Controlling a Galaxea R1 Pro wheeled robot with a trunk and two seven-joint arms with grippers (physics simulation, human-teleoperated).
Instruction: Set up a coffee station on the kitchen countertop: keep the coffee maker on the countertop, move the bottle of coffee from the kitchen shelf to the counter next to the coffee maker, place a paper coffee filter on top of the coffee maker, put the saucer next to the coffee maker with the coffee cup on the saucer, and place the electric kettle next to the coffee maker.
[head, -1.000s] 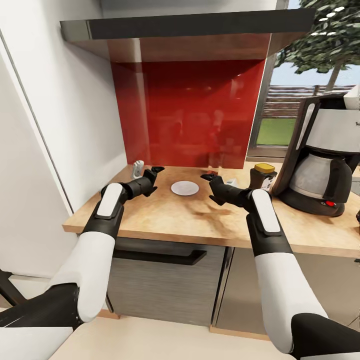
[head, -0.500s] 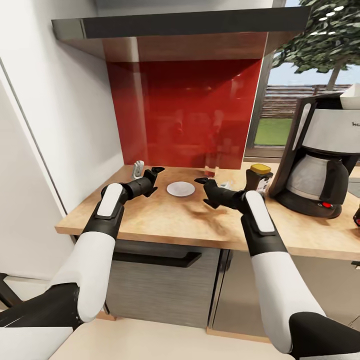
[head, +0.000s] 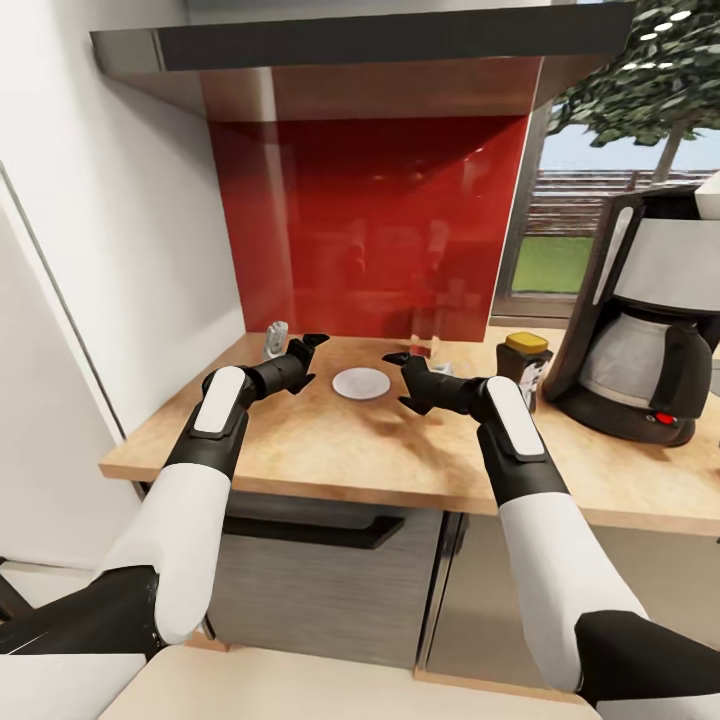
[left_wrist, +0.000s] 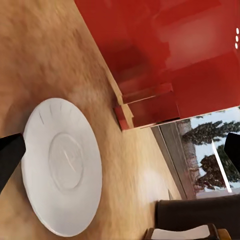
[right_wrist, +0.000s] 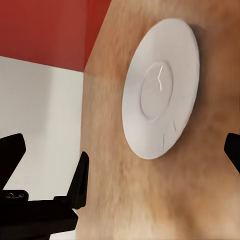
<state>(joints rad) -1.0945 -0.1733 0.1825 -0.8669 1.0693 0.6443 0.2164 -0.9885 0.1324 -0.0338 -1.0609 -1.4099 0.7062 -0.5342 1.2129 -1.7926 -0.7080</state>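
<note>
The white saucer (head: 361, 382) lies on the kitchen countertop (head: 330, 450) in front of the red panel. My left gripper (head: 309, 359) is open just left of the saucer (left_wrist: 62, 175). My right gripper (head: 399, 378) is open just right of the saucer (right_wrist: 160, 87), and neither touches it. The bottle of coffee (head: 525, 366) stands next to the coffee maker (head: 645, 320) at the right. The kitchen shelf (head: 350, 50) spans the top. A small pale object (head: 275, 340) stands behind my left gripper; I cannot tell whether it is the coffee cup. The kettle is out of view.
A white wall (head: 120, 250) closes the counter's left end. A window (head: 560, 240) sits behind the coffee maker. Grey cabinet fronts (head: 320, 590) with a dark handle run under the worktop. Bare wood lies in front of the saucer.
The head view has shifted, so the whole picture moved. My right gripper has drawn a little to the left, away from the bottle and closer to the saucer. The left gripper has held still.
</note>
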